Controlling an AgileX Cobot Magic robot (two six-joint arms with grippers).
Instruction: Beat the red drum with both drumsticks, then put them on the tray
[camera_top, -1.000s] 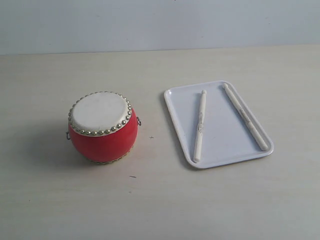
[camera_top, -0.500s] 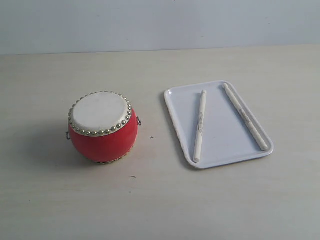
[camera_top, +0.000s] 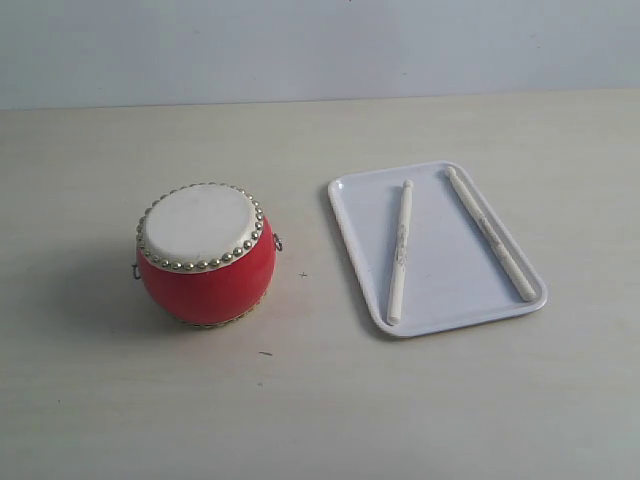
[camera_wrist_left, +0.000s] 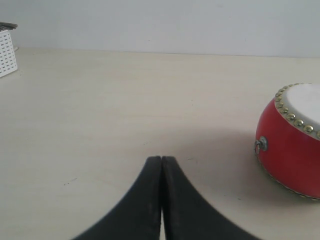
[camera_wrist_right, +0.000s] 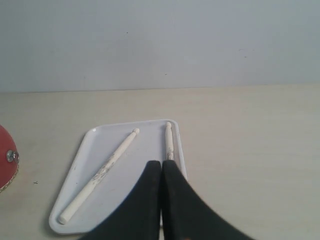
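Observation:
The red drum stands upright on the table at the left, cream skin up; its side also shows in the left wrist view. Both drumsticks lie on the white tray at the right: one near its middle, the other along its right rim. No arm shows in the exterior view. My left gripper is shut and empty, apart from the drum. My right gripper is shut and empty short of the tray, with one stick in plain view and the other stick partly hidden behind its fingers.
A pale wooden table runs to a plain wall behind. A white perforated basket stands at the table's far edge in the left wrist view. Small dark specks mark the tabletop near the drum.

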